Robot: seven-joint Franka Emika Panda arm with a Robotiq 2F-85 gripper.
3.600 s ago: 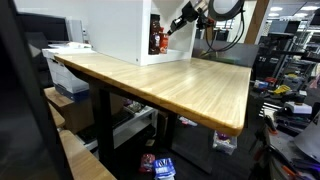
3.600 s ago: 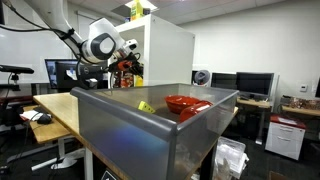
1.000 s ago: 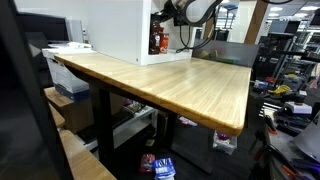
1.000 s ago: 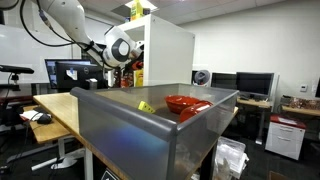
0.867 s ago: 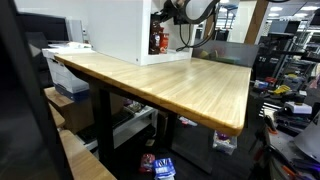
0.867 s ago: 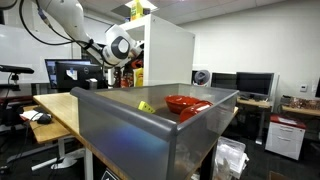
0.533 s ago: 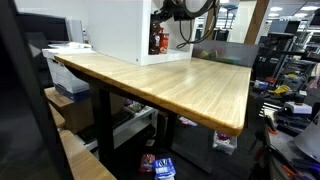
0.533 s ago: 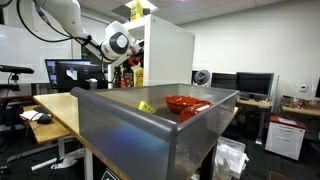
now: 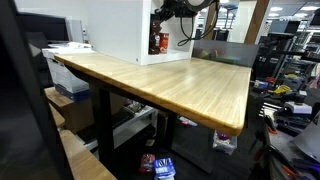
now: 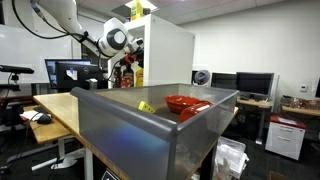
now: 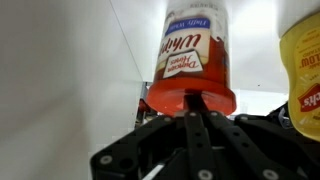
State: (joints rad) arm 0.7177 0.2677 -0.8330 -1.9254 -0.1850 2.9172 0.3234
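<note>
Wrist view fills with a white-labelled tub (image 11: 192, 50) standing upright with its wide red cap (image 11: 190, 97) on top, dead centre and very near the camera. The gripper (image 11: 193, 103) comes in from the bottom edge with its jaws pressed together; their joined tip sits against the rim of the cap, and nothing shows between them. Whether the tip touches the cap or stops just short of it, I cannot tell.

A yellow bottle (image 11: 303, 70) stands just beside the tub, on its right, partly cut off by the frame. Both sit inside a white cabinet (image 11: 70, 60), whose wall closes off the left and whose floor runs under them.

In both exterior views the arm (image 9: 185, 6) (image 10: 117, 40) reaches into the open side of that cabinet (image 9: 115, 30) (image 10: 170, 55), high up at the far end of a long wooden table (image 9: 170, 85). In an exterior view a grey bin (image 10: 130, 130) holding a red bowl (image 10: 185, 103) stands close to the camera, well apart from the arm.

With closed jaws working at the top of a short tub, the care lies in line and pace. My judgement is that contact should stay centred on the cap, since an off-centre touch would turn the tub toward its yellow neighbour. Slow, level motion suits the tight space, as the cabinet wall leaves little room on the left.
</note>
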